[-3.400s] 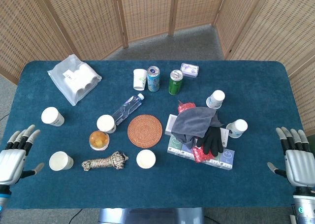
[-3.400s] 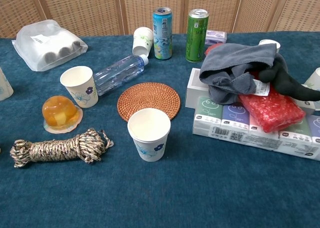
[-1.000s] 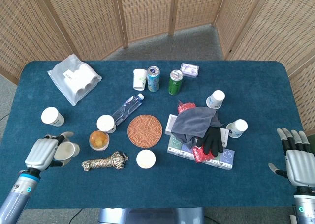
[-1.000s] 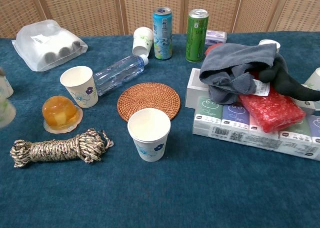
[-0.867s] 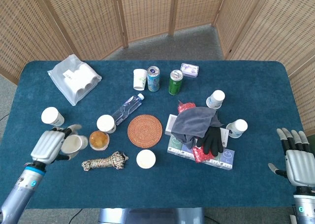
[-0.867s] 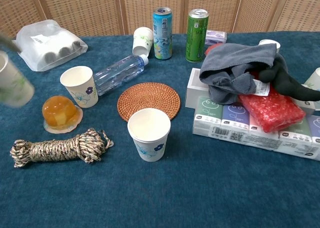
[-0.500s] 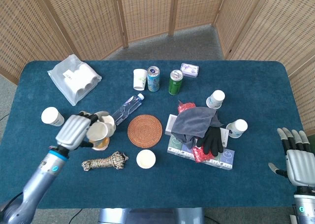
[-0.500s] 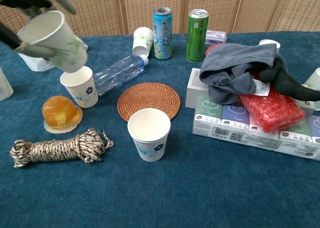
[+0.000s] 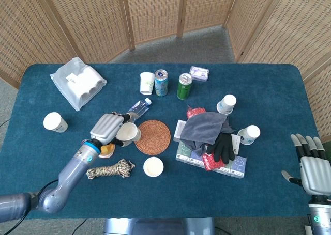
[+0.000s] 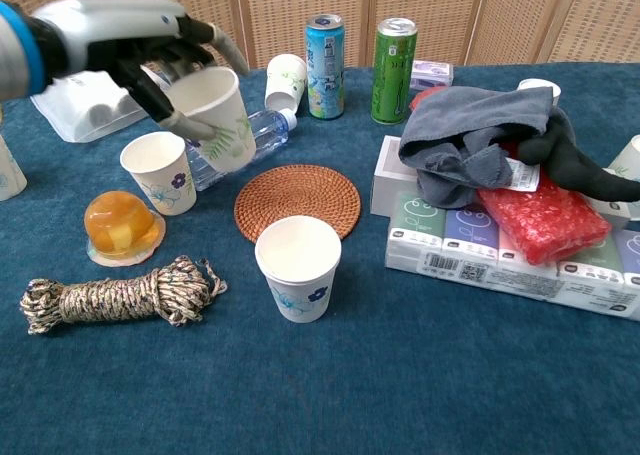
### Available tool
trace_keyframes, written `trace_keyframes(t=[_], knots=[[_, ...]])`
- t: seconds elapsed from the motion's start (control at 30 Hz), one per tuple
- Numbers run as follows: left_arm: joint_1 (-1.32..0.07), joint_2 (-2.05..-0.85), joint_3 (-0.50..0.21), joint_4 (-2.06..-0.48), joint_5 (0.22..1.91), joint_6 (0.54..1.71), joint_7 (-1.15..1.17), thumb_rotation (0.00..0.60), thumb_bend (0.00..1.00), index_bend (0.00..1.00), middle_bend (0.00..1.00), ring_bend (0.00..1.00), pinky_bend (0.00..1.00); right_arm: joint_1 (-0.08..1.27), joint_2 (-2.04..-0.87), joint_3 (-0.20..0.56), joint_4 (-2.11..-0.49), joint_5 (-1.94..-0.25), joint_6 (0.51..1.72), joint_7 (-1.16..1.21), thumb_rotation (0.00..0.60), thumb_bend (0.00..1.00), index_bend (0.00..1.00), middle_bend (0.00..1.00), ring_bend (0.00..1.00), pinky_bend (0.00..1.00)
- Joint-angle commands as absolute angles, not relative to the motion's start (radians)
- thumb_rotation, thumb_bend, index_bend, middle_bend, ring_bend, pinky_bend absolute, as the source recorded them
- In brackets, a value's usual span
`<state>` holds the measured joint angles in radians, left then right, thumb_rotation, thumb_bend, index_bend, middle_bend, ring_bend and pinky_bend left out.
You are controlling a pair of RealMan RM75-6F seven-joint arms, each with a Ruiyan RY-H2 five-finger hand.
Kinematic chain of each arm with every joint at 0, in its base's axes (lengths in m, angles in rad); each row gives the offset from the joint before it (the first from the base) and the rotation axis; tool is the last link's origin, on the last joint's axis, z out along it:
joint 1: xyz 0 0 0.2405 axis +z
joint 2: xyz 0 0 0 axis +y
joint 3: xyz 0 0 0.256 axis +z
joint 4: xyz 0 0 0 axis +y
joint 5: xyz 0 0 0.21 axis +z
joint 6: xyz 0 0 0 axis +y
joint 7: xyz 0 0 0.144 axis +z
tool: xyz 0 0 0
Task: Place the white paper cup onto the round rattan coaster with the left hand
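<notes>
My left hand (image 9: 106, 127) (image 10: 130, 37) grips a white paper cup (image 10: 215, 115) (image 9: 128, 133) with a green leaf print, held in the air and tilted. The cup hangs just left of the round rattan coaster (image 9: 152, 137) (image 10: 297, 202), which lies flat with nothing on it. My right hand (image 9: 312, 165) rests open at the table's right front edge, far from the coaster, and is seen only in the head view.
Around the coaster: another paper cup (image 10: 160, 171) on the left, a cup (image 10: 298, 266) in front, a lying water bottle (image 10: 242, 140) behind, an orange jelly cup (image 10: 120, 221), a rope bundle (image 10: 120, 292). Tissue packs with cloth and glove (image 10: 500, 165) lie to the right. Cans (image 10: 325, 51) stand behind.
My left hand went from open at the left table edge to holding a cup picked up at the front left, and has carried it right, up to the coaster's left side.
</notes>
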<state>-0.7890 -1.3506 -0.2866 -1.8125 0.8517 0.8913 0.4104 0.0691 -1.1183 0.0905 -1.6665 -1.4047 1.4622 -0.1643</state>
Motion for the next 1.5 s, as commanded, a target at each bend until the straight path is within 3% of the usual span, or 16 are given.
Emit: trace_keyframes(t=[0.03,0.47,0.97,1.03,1.1,1.17,1.23,1.5], knots=[[-0.853,-1.408,-0.276,-1.732,0.8,0.853,0.434,0.6,0.29,0.23,0.42,0.41,0.31,0.069,-1.118,0.091,-1.667,-1.405,1.463,-0.163,0.6,0.02,0.0,0.0,0.0,0.0],[-0.998,-1.539,-0.242,-1.61,0.623,0.851,0.522,0.6,0.28,0.22,0.42,0.4,0.31,0.07,-1.103,0.087,-1.677,-1.413,1.456,-0.134,0.6,0.02,0.0,0.0,0.0,0.0],[-1.071,-1.614,-0.22,-1.526,0.524,0.874,0.562,0.6,0.28,0.23,0.41,0.39,0.31,0.07,-1.093,0.086,-1.679,-1.41,1.448,-0.108,0.6,0.02,0.0,0.0,0.0,0.0],[-1.074,-1.622,-0.218,-1.517,0.527,0.875,0.559,0.6,0.29,0.21,0.35,0.36,0.3,0.071,-1.094,0.087,-1.677,-1.409,1.447,-0.109,0.6,0.02,0.0,0.0,0.0,0.0],[-1.073,-1.63,-0.216,-1.509,0.537,0.876,0.549,0.6,0.28,0.14,0.2,0.24,0.28,0.071,-1.095,0.087,-1.677,-1.409,1.448,-0.109,0.6,0.02,0.0,0.0,0.0,0.0],[-1.073,-1.63,-0.212,-1.509,0.539,0.868,0.542,0.6,0.28,0.09,0.03,0.06,0.22,0.071,-1.095,0.087,-1.677,-1.408,1.449,-0.109,0.6,0.02,0.0,0.0,0.0,0.0],[-1.072,-1.63,-0.211,-1.508,0.548,0.869,0.536,0.6,0.28,0.08,0.0,0.0,0.17,0.071,-1.095,0.087,-1.676,-1.408,1.448,-0.11,0.6,0.02,0.0,0.0,0.0,0.0],[-1.052,-1.589,-0.219,-1.563,0.604,0.891,0.491,0.6,0.28,0.0,0.0,0.0,0.07,0.071,-1.096,0.086,-1.674,-1.409,1.448,-0.112,0.6,0.02,0.0,0.0,0.0,0.0]])
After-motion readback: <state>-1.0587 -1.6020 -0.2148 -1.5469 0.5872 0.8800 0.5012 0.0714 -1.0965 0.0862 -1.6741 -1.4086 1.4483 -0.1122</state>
